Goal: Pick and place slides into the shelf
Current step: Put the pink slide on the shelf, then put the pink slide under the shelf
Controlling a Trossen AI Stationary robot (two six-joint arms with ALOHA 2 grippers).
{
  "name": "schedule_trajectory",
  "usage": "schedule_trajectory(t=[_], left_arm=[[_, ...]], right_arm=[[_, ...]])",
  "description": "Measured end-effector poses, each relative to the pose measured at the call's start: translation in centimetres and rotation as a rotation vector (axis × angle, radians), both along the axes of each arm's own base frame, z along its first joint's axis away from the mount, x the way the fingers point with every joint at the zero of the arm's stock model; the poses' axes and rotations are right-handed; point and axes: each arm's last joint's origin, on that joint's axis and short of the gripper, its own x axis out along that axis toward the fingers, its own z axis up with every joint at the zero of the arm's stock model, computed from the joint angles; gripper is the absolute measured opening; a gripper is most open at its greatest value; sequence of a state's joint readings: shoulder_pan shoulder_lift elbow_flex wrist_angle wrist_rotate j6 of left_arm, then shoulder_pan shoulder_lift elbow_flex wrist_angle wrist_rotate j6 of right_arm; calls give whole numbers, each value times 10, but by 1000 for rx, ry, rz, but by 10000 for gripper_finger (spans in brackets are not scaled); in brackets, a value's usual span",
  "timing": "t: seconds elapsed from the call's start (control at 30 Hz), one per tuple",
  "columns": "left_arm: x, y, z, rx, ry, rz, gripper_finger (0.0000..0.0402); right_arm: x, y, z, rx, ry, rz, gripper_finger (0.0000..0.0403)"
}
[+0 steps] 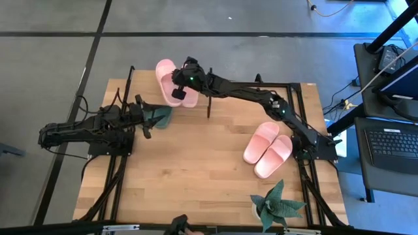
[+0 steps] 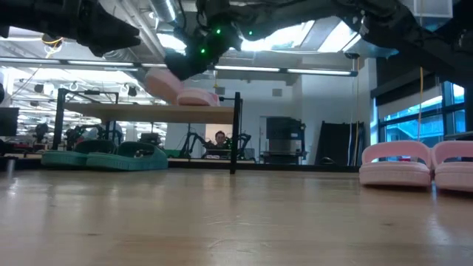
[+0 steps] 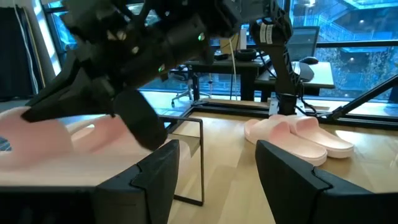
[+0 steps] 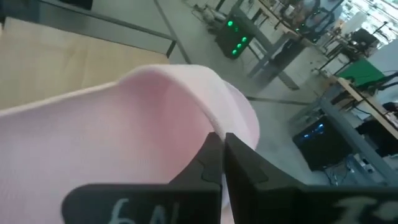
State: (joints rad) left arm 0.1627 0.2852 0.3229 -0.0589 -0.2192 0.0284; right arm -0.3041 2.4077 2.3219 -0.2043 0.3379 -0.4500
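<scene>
The right gripper, pinching a pink slide by its strap, holds it just above the shelf, beside its mate; releasing comes next. The left gripper waits spread well above the green slides under the shelf.

Both arms are matte black, built of boxy angular links with thin dark cables running along them. Small green indicator lights glow on the housing just behind the right gripper. The left gripper has two broad, flat black fingers with bevelled edges.
</scene>
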Motion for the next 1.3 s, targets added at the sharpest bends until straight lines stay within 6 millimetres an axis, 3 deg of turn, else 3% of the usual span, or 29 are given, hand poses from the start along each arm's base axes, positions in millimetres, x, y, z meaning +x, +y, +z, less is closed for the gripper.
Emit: schedule_trajectory(t=[0.33, 0.67, 1.07, 1.3], left_arm=[[0, 0, 0, 0, 1, 0, 204], [0, 0, 0, 0, 2, 0, 204], [0, 0, -1, -1, 5, 0, 204], [0, 0, -1, -2, 12, 0, 204]], right_arm=[[2, -8, -8, 1, -25, -32, 7], [2, -10, -7, 35, -65, -48, 67], [2, -10, -6, 43, -84, -53, 75], [1, -4, 9, 15, -86, -36, 76]])
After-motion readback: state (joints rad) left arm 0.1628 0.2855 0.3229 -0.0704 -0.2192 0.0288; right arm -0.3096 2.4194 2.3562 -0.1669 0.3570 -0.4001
